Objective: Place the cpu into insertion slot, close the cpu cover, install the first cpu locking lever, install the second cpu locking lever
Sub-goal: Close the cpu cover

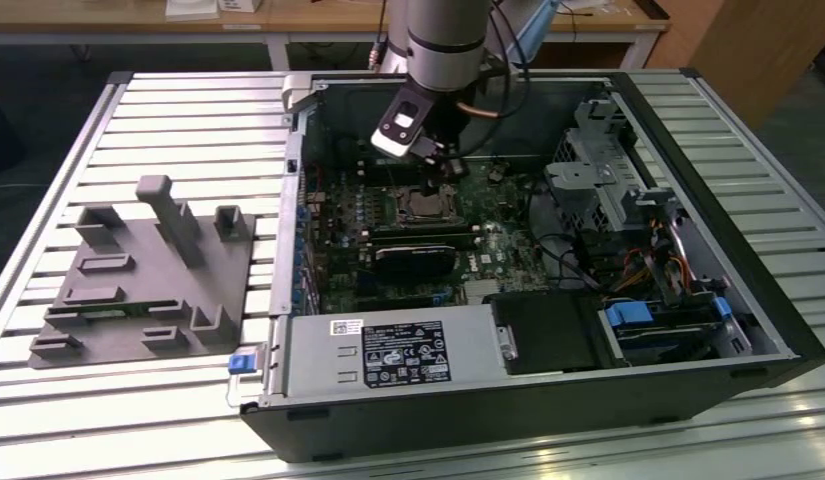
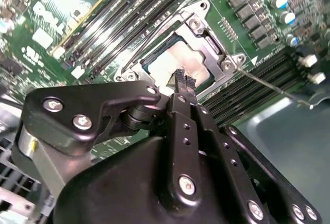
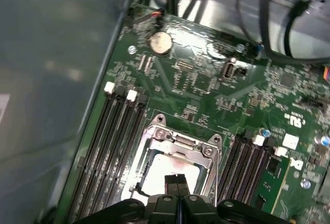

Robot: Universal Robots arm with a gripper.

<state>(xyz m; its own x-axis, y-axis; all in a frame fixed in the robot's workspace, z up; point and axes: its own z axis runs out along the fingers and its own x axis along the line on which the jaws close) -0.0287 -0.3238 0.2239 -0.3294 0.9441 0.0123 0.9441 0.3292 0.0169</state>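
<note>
Seemingly the cpu [image 3: 160, 170] lay under the thin, stiff cpu cover [image 3: 206, 153], best pressed at its rim. The end effector [image 3: 175, 183] hovered close over it, fingers [image 3: 170, 184] together.

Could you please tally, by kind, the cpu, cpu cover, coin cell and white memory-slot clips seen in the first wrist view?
cpu: 1
cpu cover: 1
coin cell: 1
white memory-slot clips: 4
Total: 7
</note>
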